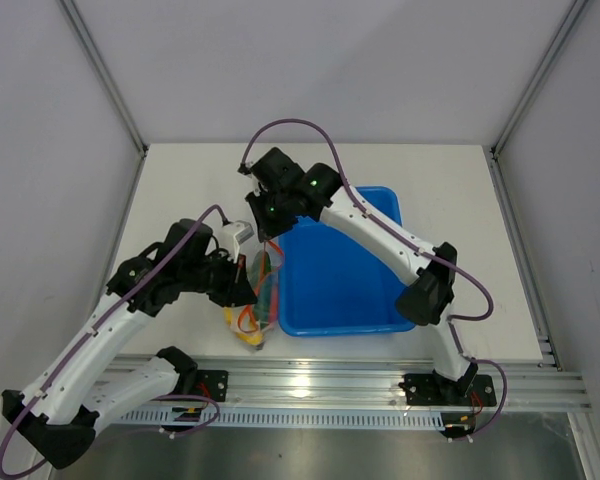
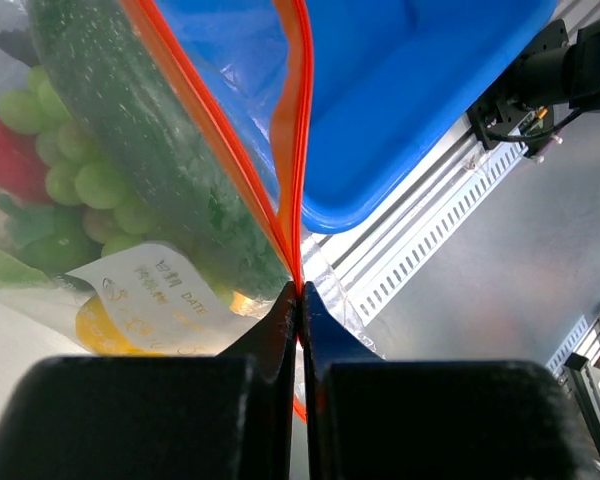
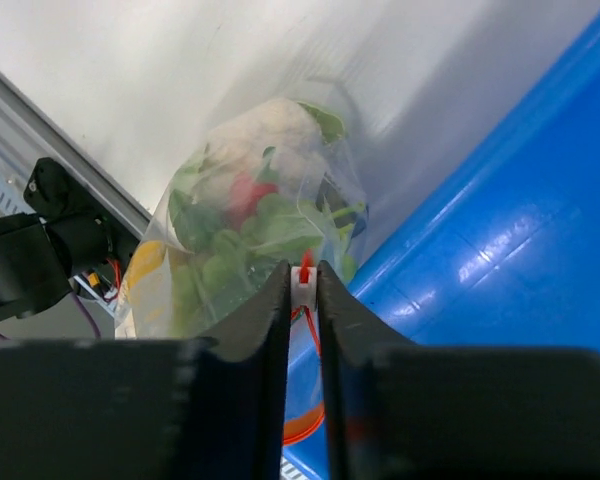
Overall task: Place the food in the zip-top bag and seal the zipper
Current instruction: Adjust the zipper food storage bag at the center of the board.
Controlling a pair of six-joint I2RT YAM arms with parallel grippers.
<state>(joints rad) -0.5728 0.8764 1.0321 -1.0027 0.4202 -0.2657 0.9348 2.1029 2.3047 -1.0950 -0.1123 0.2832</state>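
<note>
The clear zip-top bag (image 1: 263,305) hangs between my two grippers, left of the blue tub. It holds the food: a long green vegetable (image 2: 150,130), green grapes (image 2: 85,175), a red chili (image 2: 10,155), a yellow fruit (image 2: 105,330) and white cauliflower (image 3: 270,130). My left gripper (image 2: 300,290) is shut on the red-orange zipper (image 2: 298,150) at one end of the mouth. My right gripper (image 3: 302,272) is shut on the white slider tab (image 3: 303,283) of the zipper. In the top view the left gripper (image 1: 252,293) is at the bag's near left and the right gripper (image 1: 270,242) is above its far end.
A blue rectangular tub (image 1: 342,268) stands right of the bag and touches it; it also shows in the left wrist view (image 2: 410,90) and the right wrist view (image 3: 500,250). The aluminium rail (image 1: 330,385) runs along the table's near edge. White walls enclose the table.
</note>
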